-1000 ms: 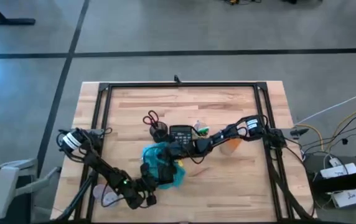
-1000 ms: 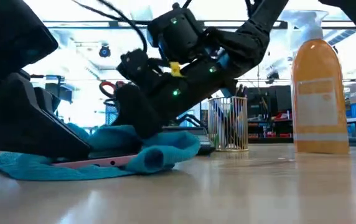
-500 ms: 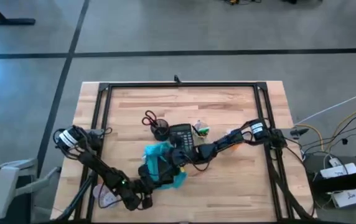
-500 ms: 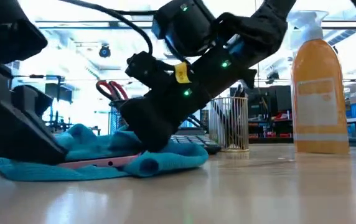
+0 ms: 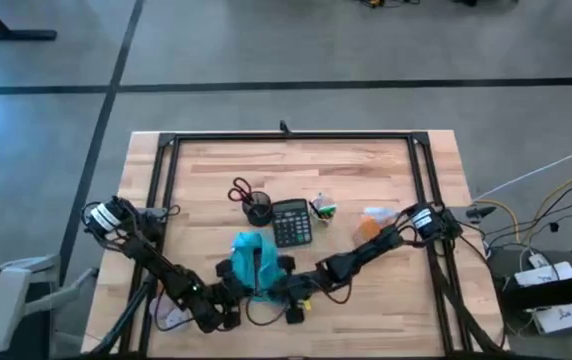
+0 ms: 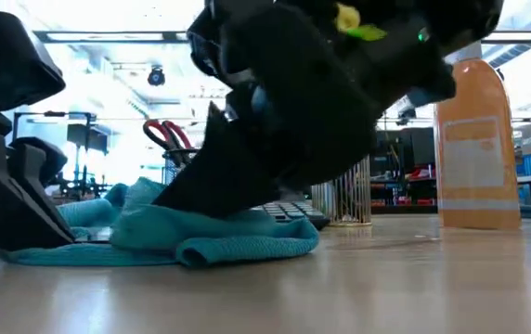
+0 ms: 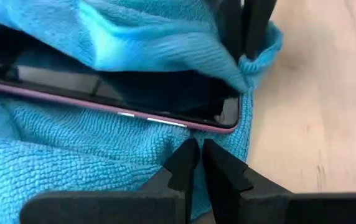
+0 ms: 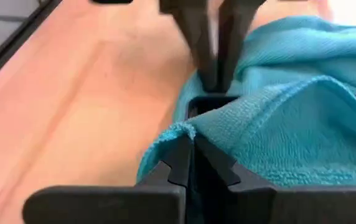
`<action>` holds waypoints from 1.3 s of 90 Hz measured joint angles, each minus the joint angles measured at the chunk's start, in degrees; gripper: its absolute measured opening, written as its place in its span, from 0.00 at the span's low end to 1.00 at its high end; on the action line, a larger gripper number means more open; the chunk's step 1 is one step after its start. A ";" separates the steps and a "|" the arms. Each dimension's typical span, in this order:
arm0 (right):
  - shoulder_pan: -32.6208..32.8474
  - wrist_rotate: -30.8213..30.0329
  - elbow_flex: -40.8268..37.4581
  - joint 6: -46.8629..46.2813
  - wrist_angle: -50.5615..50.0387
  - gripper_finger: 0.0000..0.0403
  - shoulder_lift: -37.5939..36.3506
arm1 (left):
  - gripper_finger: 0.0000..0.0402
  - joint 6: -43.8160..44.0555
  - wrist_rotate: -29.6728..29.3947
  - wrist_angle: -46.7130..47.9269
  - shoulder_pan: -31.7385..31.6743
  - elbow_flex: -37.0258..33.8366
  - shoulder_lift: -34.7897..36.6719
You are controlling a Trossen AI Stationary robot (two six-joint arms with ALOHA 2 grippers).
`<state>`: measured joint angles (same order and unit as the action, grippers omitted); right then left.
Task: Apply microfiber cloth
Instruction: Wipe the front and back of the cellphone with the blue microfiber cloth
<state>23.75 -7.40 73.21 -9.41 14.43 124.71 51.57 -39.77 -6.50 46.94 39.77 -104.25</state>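
Observation:
The turquoise microfiber cloth (image 5: 254,262) lies bunched on the table in front of the black calculator (image 5: 291,222). It is folded around a pink-edged phone (image 7: 134,93): one layer lies under the phone and a flap (image 7: 134,37) lies over it. My right gripper (image 5: 278,288) is at the cloth's near right side, shut on the flap. My left gripper (image 5: 228,288) stands at the cloth's near left side, fingers shut, facing the right one across the phone's end. My left gripper (image 7: 194,152) rests its shut fingertips on the cloth's lower layer (image 7: 165,180), right beside the phone's long edge. It comes in low from the table's left. Whether any cloth is caught between the fingers, I cannot tell. My right gripper (image 8: 193,152) pinches the edge of the cloth's upper flap (image 8: 179,134) between its two fingers, at the flap's corner by the phone's end. It comes in low, slanting down from the table's right. The flap drapes over the phone and the rest of the cloth lies on the table.
A mesh pen cup with red-handled scissors (image 5: 254,208) stands behind the cloth. The orange spray bottle (image 6: 474,139) stands at the right, beside my right arm. A black frame (image 5: 171,180) runs round the tabletop. Bare wood lies toward the far edge.
My right gripper has moved toward the table's near edge, staying shut on the cloth. It has drawn the flap over the phone, whose pink edge no longer shows in the low view. The cloth's lower layer has stayed on the table.

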 joint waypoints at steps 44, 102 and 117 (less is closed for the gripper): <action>-0.08 -14.16 -0.53 -0.99 -42.24 0.01 -15.71 | 0.05 -3.02 2.58 0.61 0.23 -0.24 1.34; 0.67 -11.66 4.00 17.23 -24.99 0.46 -19.40 | 0.05 1.82 12.15 18.91 1.79 -0.26 10.86; 0.02 -9.56 4.06 19.39 -12.80 0.43 -13.27 | 0.05 -2.29 6.52 20.34 1.82 -0.52 14.41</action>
<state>23.76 -16.95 77.28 9.98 1.63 111.44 49.28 -33.25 13.84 48.76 39.25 -89.84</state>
